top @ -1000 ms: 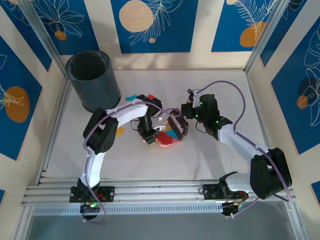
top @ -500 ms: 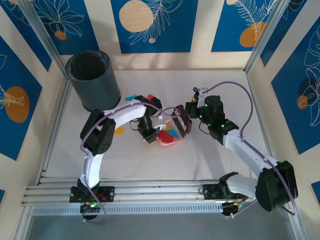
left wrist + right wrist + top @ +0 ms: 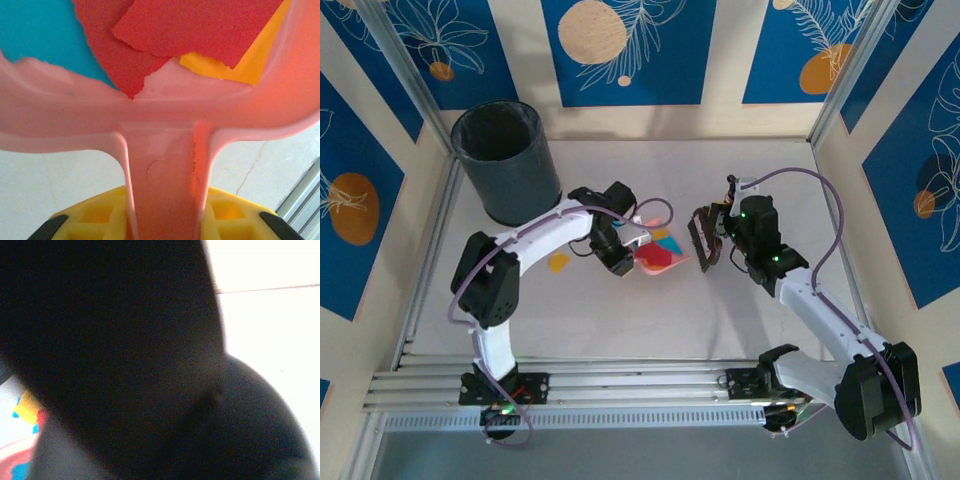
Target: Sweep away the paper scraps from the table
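The right tool [image 3: 722, 237], clamped on the brush [image 3: 701, 240], has pulled clear of the dustpan [image 3: 660, 258], whose handle the left tool [image 3: 620, 257] clamps.

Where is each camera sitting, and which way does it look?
Top: above and behind the arms, looking down on the table; both arms show, left gripper holding the dustpan, right gripper holding the brush.
Left wrist: on the left arm, looking along the dustpan's handle at scraps in the pan; yellow fingers at the bottom.
Right wrist: on the right arm, pressed up behind the dark brush, table beyond.
Shared: all three see the dustpan and scraps.
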Action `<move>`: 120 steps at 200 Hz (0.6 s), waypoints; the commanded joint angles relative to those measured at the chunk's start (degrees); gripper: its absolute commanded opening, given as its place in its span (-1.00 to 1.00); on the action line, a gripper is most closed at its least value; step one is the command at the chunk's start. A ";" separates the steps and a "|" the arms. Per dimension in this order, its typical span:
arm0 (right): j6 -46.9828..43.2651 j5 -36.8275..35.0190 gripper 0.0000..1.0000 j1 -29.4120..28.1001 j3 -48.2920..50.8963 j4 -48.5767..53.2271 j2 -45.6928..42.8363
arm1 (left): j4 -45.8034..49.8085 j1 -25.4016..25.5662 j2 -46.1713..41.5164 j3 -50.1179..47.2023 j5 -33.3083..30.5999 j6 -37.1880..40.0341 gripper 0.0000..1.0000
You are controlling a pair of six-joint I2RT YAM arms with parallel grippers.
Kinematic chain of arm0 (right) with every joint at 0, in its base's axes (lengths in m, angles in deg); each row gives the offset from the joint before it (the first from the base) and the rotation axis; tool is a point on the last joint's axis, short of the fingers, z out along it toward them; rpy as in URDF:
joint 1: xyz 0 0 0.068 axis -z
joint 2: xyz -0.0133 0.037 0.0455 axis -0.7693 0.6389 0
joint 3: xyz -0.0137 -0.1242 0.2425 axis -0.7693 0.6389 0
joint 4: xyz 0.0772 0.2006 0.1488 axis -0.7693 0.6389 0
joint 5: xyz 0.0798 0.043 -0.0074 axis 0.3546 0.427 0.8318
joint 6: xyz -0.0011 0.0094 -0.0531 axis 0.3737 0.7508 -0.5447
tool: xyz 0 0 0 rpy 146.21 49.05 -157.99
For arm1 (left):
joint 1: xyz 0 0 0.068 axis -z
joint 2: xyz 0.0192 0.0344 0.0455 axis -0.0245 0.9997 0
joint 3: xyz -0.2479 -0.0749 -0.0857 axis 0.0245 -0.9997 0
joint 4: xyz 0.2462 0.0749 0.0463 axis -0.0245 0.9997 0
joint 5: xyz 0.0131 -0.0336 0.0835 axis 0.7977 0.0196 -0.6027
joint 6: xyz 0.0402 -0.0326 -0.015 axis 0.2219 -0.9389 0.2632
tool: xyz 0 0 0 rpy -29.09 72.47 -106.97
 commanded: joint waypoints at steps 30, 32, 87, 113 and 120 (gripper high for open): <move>-0.62 2.91 -1.00 1.85 0.95 -0.54 -1.84 | -3.46 -2.49 -6.19 2.01 5.40 -3.65 -1.00; -0.65 3.06 -1.00 1.87 1.00 -0.55 -1.84 | -3.59 -2.70 -6.39 2.11 5.38 -3.83 -1.00; -0.50 4.83 -1.00 2.55 1.00 -0.45 -1.31 | -4.64 -7.22 -10.10 6.48 9.87 -6.33 -1.00; -0.42 5.65 -1.00 2.68 1.00 -0.50 -0.97 | -4.74 -9.82 -11.04 8.58 10.40 -8.00 -1.00; -0.41 5.87 -1.00 2.68 0.94 -0.52 -0.88 | -4.98 -10.68 -11.26 9.04 10.65 -8.64 -1.00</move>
